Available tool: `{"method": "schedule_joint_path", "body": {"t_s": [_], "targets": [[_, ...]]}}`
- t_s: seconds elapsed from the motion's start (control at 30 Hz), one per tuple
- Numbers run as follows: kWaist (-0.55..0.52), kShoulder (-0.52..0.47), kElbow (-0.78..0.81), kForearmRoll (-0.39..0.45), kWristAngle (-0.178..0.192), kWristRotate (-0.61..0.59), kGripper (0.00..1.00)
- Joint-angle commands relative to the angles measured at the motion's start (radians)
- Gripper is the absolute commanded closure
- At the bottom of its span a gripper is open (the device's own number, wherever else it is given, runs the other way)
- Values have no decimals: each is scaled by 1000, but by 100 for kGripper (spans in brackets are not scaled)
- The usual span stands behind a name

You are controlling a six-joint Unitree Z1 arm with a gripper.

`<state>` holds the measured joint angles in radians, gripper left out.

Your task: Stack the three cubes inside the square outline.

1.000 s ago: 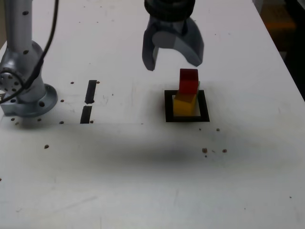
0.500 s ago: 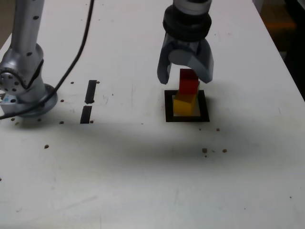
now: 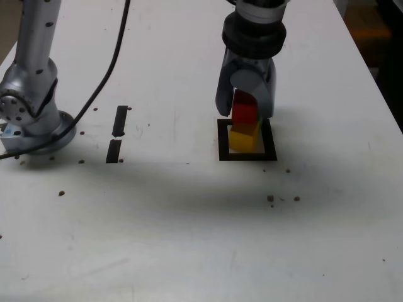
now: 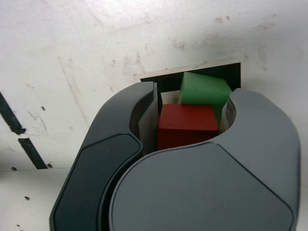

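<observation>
The hand (image 3: 246,114) is lowered around the red cube (image 3: 244,112), jaws narrowed about it but contact unclear. It sits atop the yellow cube (image 3: 242,138) inside the square outline (image 3: 221,139) near the tabletop's (image 3: 189,220) middle; the green cube (image 4: 204,90) lies behind. Judged next: a firm pinch, then a straight lift.

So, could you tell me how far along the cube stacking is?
Done: red cube sits on yellow cube inside the square outline. In hand: the gripper is around the red cube. Left: green cube lies beside the stack, not on it.
</observation>
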<state>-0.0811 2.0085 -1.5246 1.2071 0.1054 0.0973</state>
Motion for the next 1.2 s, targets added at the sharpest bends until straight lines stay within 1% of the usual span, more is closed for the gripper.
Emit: {"method": "schedule_joint_path", "body": {"t_s": [0.0,0.13,0.2,0.27,0.33,0.43,0.57,0.77,0.83,0.9,1.0,1.03,1.07,1.13,1.17], "targets": [[-2,-17,-5,12,11,-3,73],[-2,-48,-4,53,33,-7,76],[3,-78,10,86,52,-9,76],[19,-119,47,112,75,-13,76],[50,-163,109,114,94,-15,76],[109,-208,219,61,107,-10,76],[172,-222,327,-38,108,10,76],[222,-212,410,-142,111,29,75],[229,-200,424,-166,110,31,73],[237,-186,433,-181,105,34,68],[246,-171,442,-190,97,38,53],[248,-167,444,-190,92,42,42],[249,-165,445,-189,89,45,34],[250,-166,443,-187,84,49,20],[250,-169,441,-186,82,51,14]]}}
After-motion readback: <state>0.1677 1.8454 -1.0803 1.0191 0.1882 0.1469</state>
